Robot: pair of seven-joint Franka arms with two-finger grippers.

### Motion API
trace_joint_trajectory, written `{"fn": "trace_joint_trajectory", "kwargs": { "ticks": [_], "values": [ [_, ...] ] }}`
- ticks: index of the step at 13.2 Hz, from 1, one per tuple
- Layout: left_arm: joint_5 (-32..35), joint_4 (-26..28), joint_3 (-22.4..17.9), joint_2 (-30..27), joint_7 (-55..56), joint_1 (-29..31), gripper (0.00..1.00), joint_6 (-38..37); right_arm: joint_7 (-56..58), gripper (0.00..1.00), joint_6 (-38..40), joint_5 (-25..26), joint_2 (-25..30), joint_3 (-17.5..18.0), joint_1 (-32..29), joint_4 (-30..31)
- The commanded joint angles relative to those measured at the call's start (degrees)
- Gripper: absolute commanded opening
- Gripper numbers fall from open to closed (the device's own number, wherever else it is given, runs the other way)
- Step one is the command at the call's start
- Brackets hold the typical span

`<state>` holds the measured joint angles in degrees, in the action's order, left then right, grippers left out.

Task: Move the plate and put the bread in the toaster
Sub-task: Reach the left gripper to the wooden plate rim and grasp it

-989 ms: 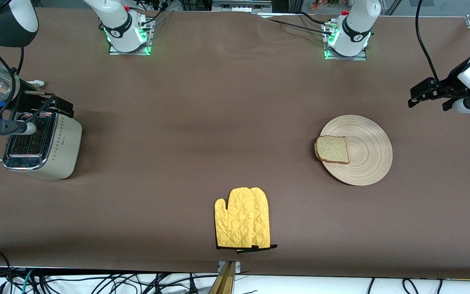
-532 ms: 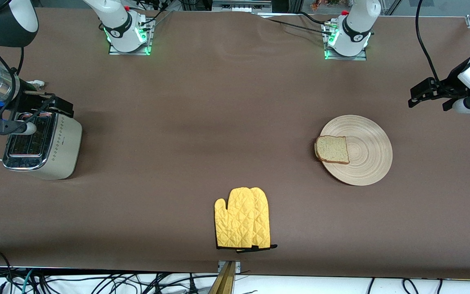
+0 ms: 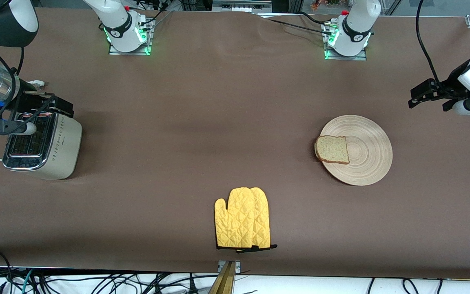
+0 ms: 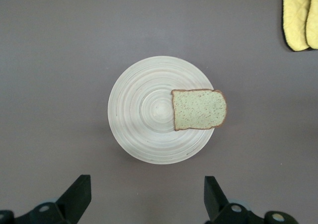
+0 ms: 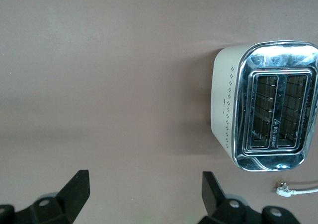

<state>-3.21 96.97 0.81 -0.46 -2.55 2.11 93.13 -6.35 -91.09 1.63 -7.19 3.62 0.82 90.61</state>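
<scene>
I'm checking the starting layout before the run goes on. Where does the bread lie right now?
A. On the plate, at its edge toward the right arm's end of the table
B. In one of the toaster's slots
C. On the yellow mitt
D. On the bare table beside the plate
A: the bread lies on the plate, overhanging its rim toward the right arm's end; the toaster slots show no slice.

I can read no words or numbers; the toaster (image 5: 263, 105) shows only small, illegible marks.
</scene>
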Motion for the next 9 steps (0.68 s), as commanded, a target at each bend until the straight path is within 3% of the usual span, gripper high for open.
{"fn": "trace_joint_trajectory", "kwargs": {
  "ticks": [1,6,9],
  "values": [
    [-5.29,-2.23,0.16,5.19,-0.09,4.64,1.00,-2.25,0.55,1.00,0.57,0.04,-0.63,0.25,-0.47,-1.49],
    [-12.15,-7.66,0.16,22.83,-8.42,12.90,1.00,-1.73,0.37,1.00,0.57,0.04,-0.63,0.16,-0.47,-1.49],
    [-24.53,-8.73,0.16,32.42,-17.12,19.31,1.00,-1.73,0.37,1.00,0.57,0.04,-0.63,0.16,-0.47,-1.49]
  ]
}}
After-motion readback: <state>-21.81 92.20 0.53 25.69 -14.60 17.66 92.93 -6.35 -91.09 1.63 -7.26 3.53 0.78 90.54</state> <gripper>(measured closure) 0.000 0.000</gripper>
